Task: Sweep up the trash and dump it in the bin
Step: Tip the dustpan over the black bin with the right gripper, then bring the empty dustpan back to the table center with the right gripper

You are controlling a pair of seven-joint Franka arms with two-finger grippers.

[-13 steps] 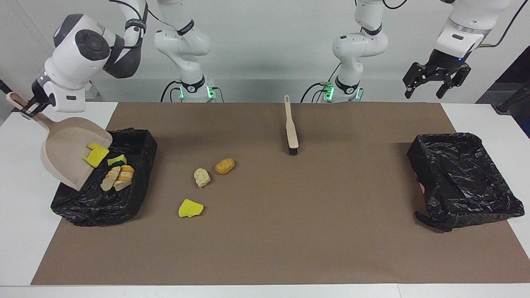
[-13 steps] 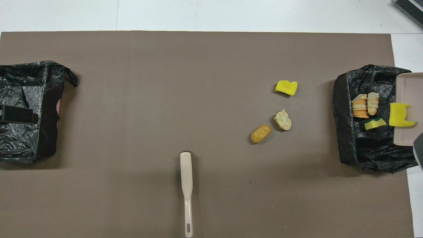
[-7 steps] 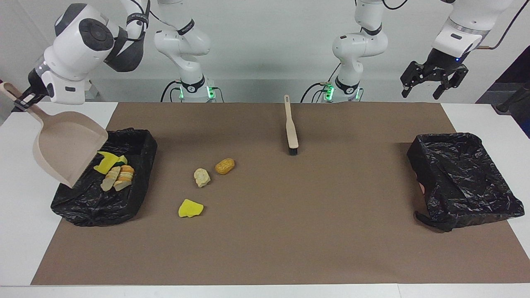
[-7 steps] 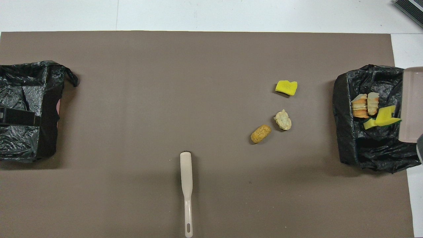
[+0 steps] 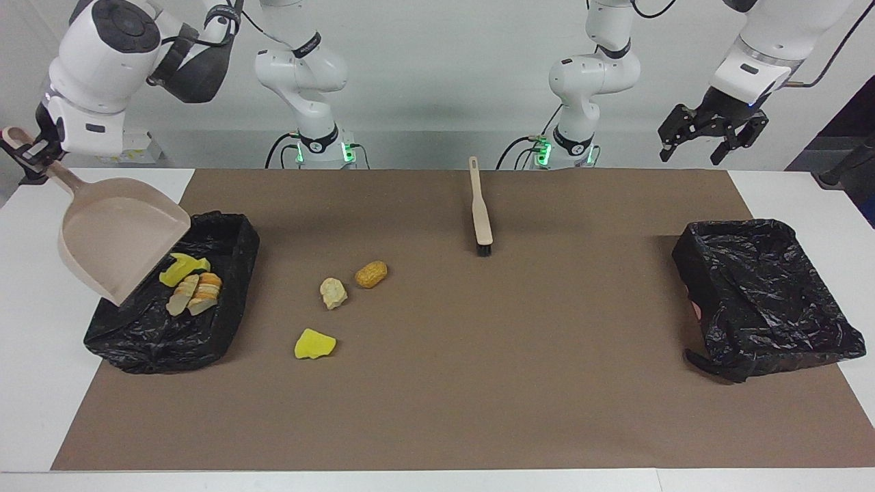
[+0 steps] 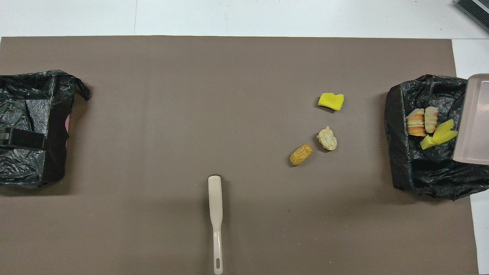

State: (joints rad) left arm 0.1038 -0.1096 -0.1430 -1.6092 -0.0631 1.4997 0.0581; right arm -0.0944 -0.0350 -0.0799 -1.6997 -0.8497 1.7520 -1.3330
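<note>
Now our right tool [image 5: 27, 154] grips the dustpan [image 5: 116, 236], tipped over the bin [image 5: 225, 307] at the worktop's edge so trash [image 5: 184, 270] slides in. Our left tool [image 5: 711, 133] waits, wide.

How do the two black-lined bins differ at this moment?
The bin at the right arm's end holds trash: yellow sponge pieces and bread-like chunks. The bin at the left arm's end shows no trash. The beige dustpan, held by the shut right gripper, hangs tilted over the first bin. The open left gripper is raised nearer the second bin, holding nothing. Both bins sit on the brown mat, lined with crinkled black plastic.
</note>
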